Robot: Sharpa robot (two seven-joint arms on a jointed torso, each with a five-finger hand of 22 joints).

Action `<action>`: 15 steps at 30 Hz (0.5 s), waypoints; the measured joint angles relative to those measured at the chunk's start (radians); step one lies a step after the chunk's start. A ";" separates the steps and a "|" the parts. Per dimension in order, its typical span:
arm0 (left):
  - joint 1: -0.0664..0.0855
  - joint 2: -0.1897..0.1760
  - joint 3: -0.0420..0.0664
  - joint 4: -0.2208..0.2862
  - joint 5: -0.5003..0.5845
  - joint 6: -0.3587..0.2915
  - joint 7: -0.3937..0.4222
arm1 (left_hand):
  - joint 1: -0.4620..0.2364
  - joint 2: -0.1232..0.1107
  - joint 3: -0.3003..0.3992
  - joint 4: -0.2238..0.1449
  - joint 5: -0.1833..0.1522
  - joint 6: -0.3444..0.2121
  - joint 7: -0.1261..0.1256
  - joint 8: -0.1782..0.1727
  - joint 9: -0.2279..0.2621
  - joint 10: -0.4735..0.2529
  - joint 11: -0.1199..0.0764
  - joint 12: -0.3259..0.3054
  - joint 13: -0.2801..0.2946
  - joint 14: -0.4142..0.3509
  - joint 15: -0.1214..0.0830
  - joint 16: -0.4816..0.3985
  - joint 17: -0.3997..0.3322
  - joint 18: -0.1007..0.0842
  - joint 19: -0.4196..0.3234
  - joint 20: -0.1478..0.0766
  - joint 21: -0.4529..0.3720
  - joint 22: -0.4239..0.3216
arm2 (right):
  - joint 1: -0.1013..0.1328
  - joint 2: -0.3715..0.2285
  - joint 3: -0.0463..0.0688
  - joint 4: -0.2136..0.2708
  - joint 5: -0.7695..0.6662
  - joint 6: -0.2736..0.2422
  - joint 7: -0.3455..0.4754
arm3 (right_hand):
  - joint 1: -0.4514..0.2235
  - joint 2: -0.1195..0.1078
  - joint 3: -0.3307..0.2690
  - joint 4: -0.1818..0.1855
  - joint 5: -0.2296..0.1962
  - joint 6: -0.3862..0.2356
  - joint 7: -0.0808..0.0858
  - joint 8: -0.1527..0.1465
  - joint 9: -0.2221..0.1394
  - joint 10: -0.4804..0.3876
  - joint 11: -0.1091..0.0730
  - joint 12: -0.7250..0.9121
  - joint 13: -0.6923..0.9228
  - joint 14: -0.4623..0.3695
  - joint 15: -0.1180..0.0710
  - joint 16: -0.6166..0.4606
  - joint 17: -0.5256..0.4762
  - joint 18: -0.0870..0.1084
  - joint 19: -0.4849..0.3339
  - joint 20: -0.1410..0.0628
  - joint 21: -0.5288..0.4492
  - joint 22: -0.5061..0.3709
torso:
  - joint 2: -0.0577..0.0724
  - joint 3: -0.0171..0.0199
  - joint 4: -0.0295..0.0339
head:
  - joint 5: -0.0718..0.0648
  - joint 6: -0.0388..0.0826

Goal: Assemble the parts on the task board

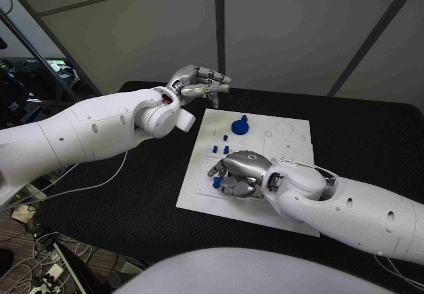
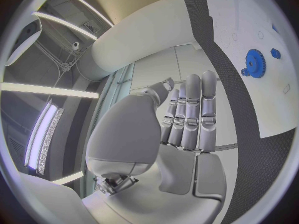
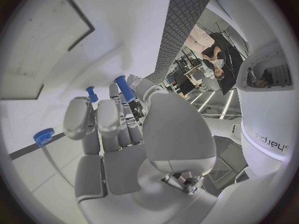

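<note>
The white task board (image 1: pixel 283 144) lies in the middle of the black table. A blue gear (image 1: pixel 240 127) sits on its far part, also seen in the left wrist view (image 2: pixel 254 63) and the right wrist view (image 3: pixel 44 136). Small blue pegs (image 1: pixel 221 149) stand near the board's left side. My right hand (image 1: pixel 240 174) is over the board's near left part and hovers partly open above a blue peg (image 3: pixel 124 88). Another peg (image 3: pixel 91 93) stands just beyond it. My left hand (image 1: pixel 199 82) is raised beyond the board's far left corner, fingers straight, holding nothing.
The black table (image 1: pixel 362 131) extends around the board on all sides. Round recesses (image 1: pixel 283 128) mark the board's far right part. Cables (image 1: pixel 53 184) hang off the table's left edge.
</note>
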 measured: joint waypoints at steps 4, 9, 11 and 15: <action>0.000 0.000 0.000 0.000 0.000 0.000 0.000 | 0.000 0.000 0.000 0.000 0.000 0.000 0.000 0.000 0.000 0.000 0.000 0.000 0.000 0.000 0.000 0.000 0.000 0.000 0.000 0.000 0.000 0.000 | 0.000 -0.004 0.000 0.006 -0.005 -0.026 0.004 | 0.000 0.000 -0.009 0.000 0.004 -0.019 -0.009 0.000 0.000 -0.004 -0.004 0.011 0.004 0.000 0.000 0.000 -0.001 0.000 0.000 0.000 0.000 -0.002 | 0.000 0.0004 0.0000 | -0.004 0.002; 0.000 0.000 0.000 -0.001 0.000 0.000 0.000 | 0.000 0.000 0.000 0.000 0.000 0.000 0.000 0.000 0.000 0.000 0.000 0.000 0.000 0.000 0.000 0.000 0.000 0.000 0.000 0.000 0.000 -0.001 | 0.000 -0.019 0.000 0.022 -0.008 -0.074 0.017 | -0.004 -0.004 -0.024 0.001 0.009 -0.044 -0.013 0.000 0.000 -0.004 -0.003 0.023 0.008 0.000 0.000 -0.005 -0.009 0.000 -0.010 -0.002 -0.011 -0.010 | 0.000 0.0011 -0.0006 | -0.006 0.006; 0.000 0.000 0.000 -0.001 0.000 0.000 0.000 | 0.000 0.000 0.000 0.000 0.000 0.000 0.000 0.000 0.000 0.000 0.000 0.000 0.000 0.000 0.000 0.000 0.000 0.000 0.000 0.000 0.000 -0.001 | 0.000 -0.033 0.000 0.035 -0.007 -0.104 0.027 | -0.006 -0.006 -0.025 0.002 0.009 -0.049 -0.014 0.000 0.000 -0.007 0.000 0.025 0.008 0.000 0.000 -0.006 -0.012 0.000 -0.013 0.001 -0.014 -0.015 | 0.000 0.0012 -0.0007 | -0.008 0.007; 0.000 0.000 0.000 -0.002 0.000 0.000 0.000 | 0.000 0.000 0.000 0.000 0.000 0.000 0.000 0.000 0.000 0.000 0.000 0.000 0.000 0.000 0.000 0.000 0.000 0.000 0.000 0.000 0.000 -0.001 | 0.000 -0.076 0.001 0.076 0.008 -0.157 0.047 | -0.005 -0.005 -0.038 0.007 0.010 -0.026 -0.001 0.004 0.006 -0.011 -0.004 0.044 0.014 0.000 0.000 -0.006 -0.016 0.000 -0.013 0.002 -0.014 -0.016 | -0.001 0.0012 -0.0012 | -0.013 0.012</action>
